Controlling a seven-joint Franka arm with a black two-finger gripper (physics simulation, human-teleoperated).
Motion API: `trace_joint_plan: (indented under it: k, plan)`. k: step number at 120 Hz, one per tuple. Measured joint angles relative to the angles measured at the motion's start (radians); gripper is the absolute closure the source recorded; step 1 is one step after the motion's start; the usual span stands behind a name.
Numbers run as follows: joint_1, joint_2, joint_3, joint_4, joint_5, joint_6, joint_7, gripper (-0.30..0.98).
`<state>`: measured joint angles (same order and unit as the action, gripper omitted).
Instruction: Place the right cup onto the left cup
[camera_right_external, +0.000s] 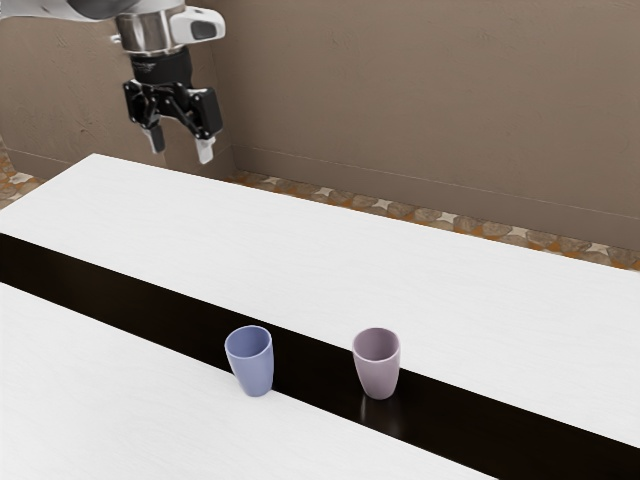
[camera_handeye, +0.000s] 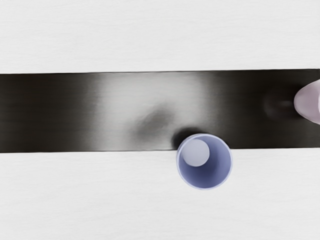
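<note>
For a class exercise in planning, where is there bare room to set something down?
The white panel on the wall side of the black stripe is bare, as is the stripe from the blue cup toward the exterior view's left. Tightest: between that cup and the pink cup.

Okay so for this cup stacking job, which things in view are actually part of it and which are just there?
Part of the job:
- tapered pale purple cup
- tapered blue cup
- black two-finger claw, open

Just there:
- white table
- black stripe across it
- plain brown wall
- stone-patterned floor
</note>
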<state>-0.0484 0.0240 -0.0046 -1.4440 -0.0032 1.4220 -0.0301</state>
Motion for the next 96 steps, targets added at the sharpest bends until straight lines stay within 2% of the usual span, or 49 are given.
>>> trace_joint_plan:
  k: [38,65,96]
  plan:
    - [-0.016,0.012,-0.005,-0.036,-0.002,0.049,0.002,0.02]
    - [0.011,0.026,-0.035,-0.136,0.001,0.132,0.022,0.03]
    - [-0.029,0.045,-0.055,-0.256,-0.001,0.265,0.059,0.03]
